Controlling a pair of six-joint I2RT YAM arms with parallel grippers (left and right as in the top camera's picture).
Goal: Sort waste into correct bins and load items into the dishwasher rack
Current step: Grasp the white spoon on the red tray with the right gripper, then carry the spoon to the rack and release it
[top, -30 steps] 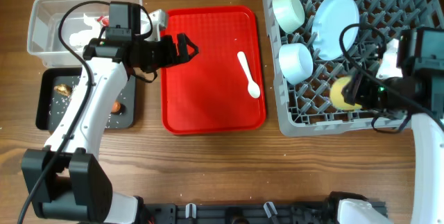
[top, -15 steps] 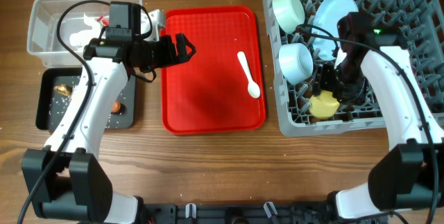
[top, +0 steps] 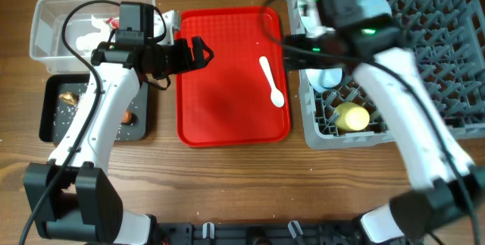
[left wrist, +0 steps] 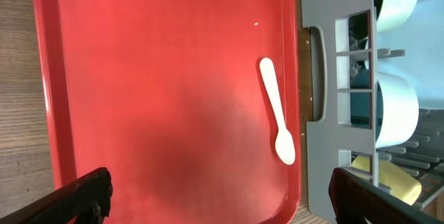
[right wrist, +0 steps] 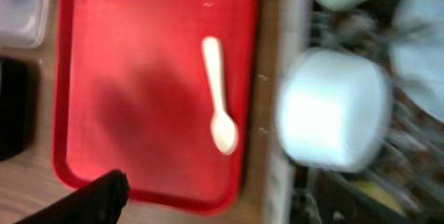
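Observation:
A white spoon (top: 271,81) lies on the right part of the flat red tray (top: 220,108). It also shows in the left wrist view (left wrist: 277,110) and the right wrist view (right wrist: 218,106). My left gripper (top: 201,51) is open and empty above the tray's upper left. My right gripper (top: 294,46) is open and empty over the grey dishwasher rack's (top: 432,70) left edge, its view blurred. In the rack are a yellow cup (top: 351,116) lying near the front, two pale bowls (top: 326,76) (top: 309,11) and a pale blue plate (top: 375,4), partly hidden by my arm.
The clear tub (top: 45,44) at the back left holds a white tissue (top: 94,25) and a red-and-white wrapper (top: 114,22). The black tray (top: 51,120) in front of it holds a brown scrap (top: 70,95) and a carrot (top: 127,115).
My right gripper has let go of the yellow cup, which now lies in the rack's front. The right arm has swung left toward the red tray. The left arm has not moved.

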